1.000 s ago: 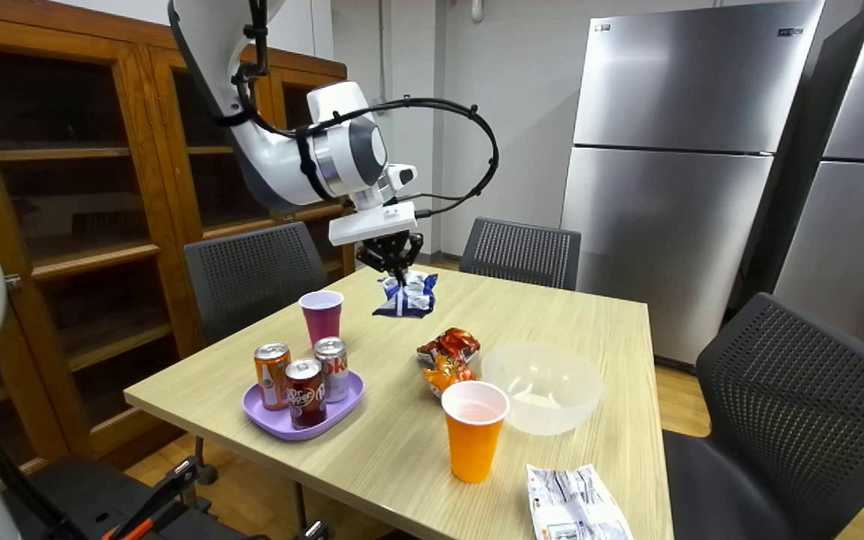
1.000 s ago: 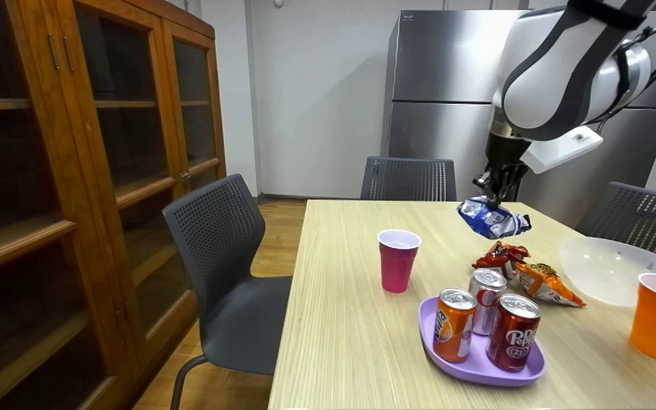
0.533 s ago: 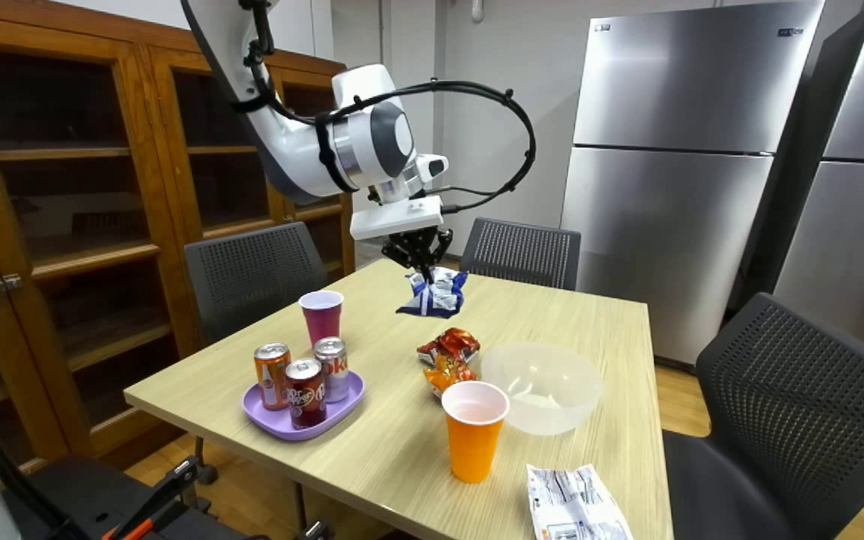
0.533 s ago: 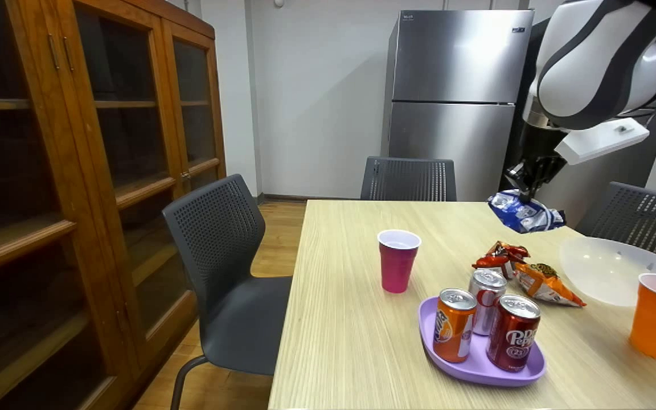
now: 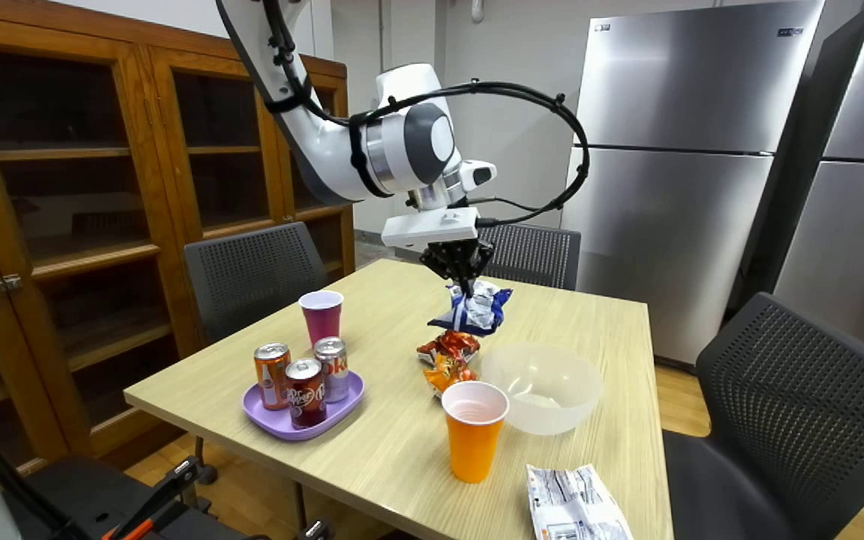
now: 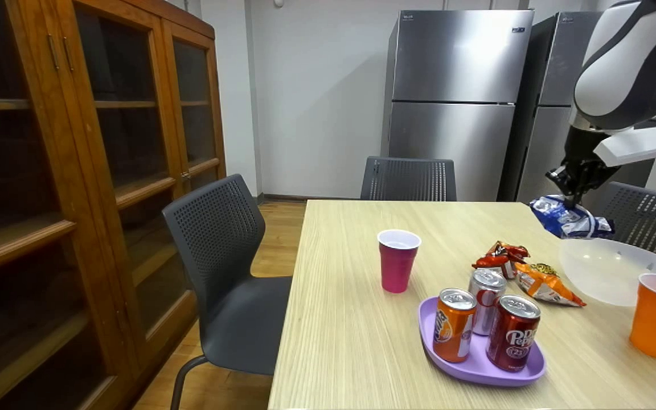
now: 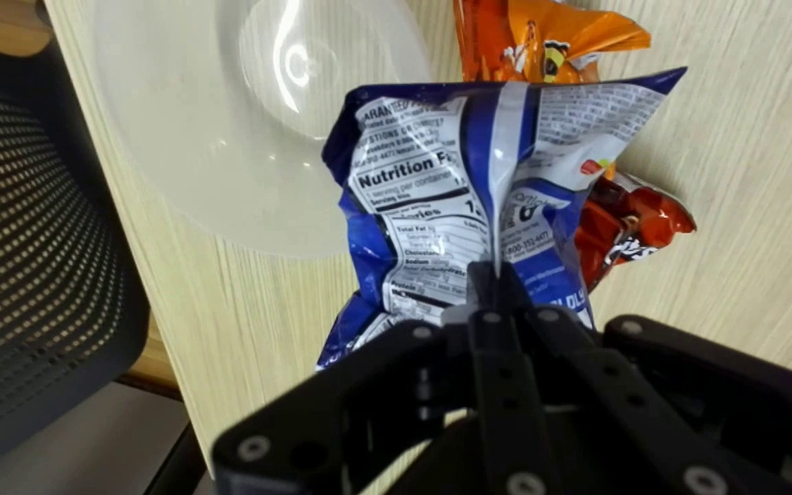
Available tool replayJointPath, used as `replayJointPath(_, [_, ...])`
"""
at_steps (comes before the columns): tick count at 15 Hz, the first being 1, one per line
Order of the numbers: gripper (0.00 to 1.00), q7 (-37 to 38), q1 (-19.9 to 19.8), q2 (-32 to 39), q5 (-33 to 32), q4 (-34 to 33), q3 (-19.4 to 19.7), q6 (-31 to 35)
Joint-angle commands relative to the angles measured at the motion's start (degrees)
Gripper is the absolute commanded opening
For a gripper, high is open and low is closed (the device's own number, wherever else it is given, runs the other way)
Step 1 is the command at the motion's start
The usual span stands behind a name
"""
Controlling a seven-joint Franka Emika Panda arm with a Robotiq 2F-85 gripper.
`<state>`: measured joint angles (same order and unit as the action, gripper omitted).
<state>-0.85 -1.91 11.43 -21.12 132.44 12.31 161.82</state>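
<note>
My gripper [image 5: 467, 289] is shut on a blue and white snack bag [image 5: 483, 309], pinching its back seam. In the wrist view the fingertips [image 7: 494, 278] meet on the seam of the blue bag [image 7: 413, 206]. The bag hangs above the table [image 5: 552, 311]. A red snack bag [image 5: 453, 342] and an orange snack bag [image 5: 447, 372] lie on the table below it. A translucent bowl [image 5: 586, 397] stands beside them. In the wrist view the bowl [image 7: 162, 158] is just left of the blue bag, which partly hides the orange bag [image 7: 561, 34] and the red bag [image 7: 636, 220].
An orange cup [image 5: 473, 442] stands near the bowl. A purple tray [image 5: 282, 430] holds three cans, with a magenta cup [image 5: 322, 322] behind it. A white packet [image 5: 578, 506] lies at the table's edge. Dark chairs [image 5: 799, 405] surround the table. A wooden cabinet [image 6: 151, 188] stands alongside.
My gripper has carried the blue bag to the right in both exterior views, from over bare table to above the red bag and near the bowl. The things on the table have not moved.
</note>
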Motion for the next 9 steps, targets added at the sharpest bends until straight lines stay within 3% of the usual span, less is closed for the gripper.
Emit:
replayJointPath(1, [0.0,2.39,-1.52,0.65,1.05,-1.59,0.72,-2.66])
replayJointPath(9, [0.0,5.12,-3.88,6.19,3.38,-6.26,3.66,-4.33])
